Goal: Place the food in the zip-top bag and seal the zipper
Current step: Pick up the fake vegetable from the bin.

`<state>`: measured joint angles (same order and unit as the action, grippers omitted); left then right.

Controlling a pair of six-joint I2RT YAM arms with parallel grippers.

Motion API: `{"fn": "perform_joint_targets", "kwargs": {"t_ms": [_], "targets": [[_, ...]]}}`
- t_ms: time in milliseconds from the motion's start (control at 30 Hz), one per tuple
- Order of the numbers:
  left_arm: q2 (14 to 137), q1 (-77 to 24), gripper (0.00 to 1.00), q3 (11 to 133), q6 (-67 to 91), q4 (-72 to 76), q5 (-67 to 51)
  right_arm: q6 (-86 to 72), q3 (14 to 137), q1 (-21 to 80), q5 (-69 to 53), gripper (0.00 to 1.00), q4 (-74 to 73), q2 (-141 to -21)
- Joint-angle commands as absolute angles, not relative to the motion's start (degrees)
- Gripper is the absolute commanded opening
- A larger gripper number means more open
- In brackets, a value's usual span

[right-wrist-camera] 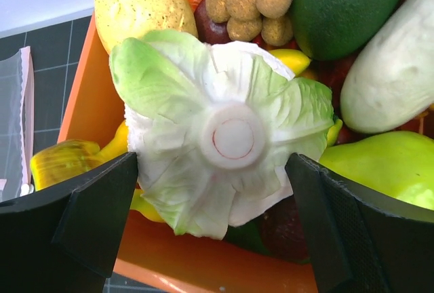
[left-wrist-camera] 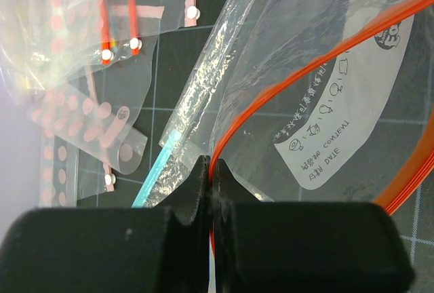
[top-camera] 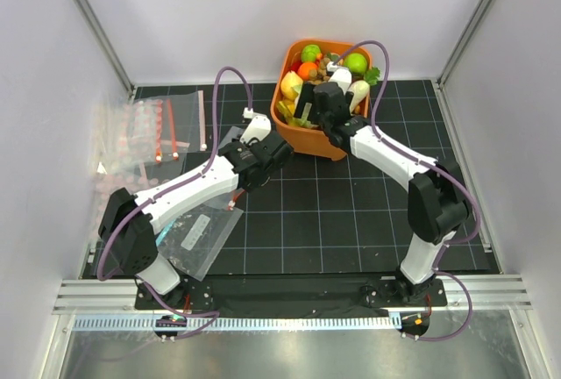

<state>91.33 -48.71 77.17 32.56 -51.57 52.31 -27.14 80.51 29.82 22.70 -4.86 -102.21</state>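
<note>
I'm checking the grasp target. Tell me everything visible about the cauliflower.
The cauliflower looks like toy plastic: a white body wrapped in pale green leaves, with a round moulded plug at its stem end facing the wrist camera. It sits over the orange bin's wall, between the right pincer's fingers, its leaf edges hidden behind both; whether they squeeze it cannot be told.

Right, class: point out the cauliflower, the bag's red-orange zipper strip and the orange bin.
cauliflower [right-wrist-camera: 232, 137]: right wrist view, on its round white stem stub.
zipper strip [left-wrist-camera: 298, 72]: left wrist view, on the curved red-orange line.
orange bin [top-camera: 296, 132]: top external view, on its bare front wall.
</note>
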Motion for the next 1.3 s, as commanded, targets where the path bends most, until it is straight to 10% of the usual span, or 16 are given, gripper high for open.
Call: {"fn": "perform_joint_targets", "kwargs": {"t_ms": [0, 1267], "targets": [[89.1, -48.5, 0.0, 77.3, 32.7, -49.9, 52.3, -25.6, 76.8, 28.5, 25.1, 1.0, -5.8, -98.9], [87.1, -48.2, 0.0, 75.6, 31.8, -47.6, 50.7, -18.7, 96.9, 36.6, 38.1, 1.0, -14.1, -108.4]]}}
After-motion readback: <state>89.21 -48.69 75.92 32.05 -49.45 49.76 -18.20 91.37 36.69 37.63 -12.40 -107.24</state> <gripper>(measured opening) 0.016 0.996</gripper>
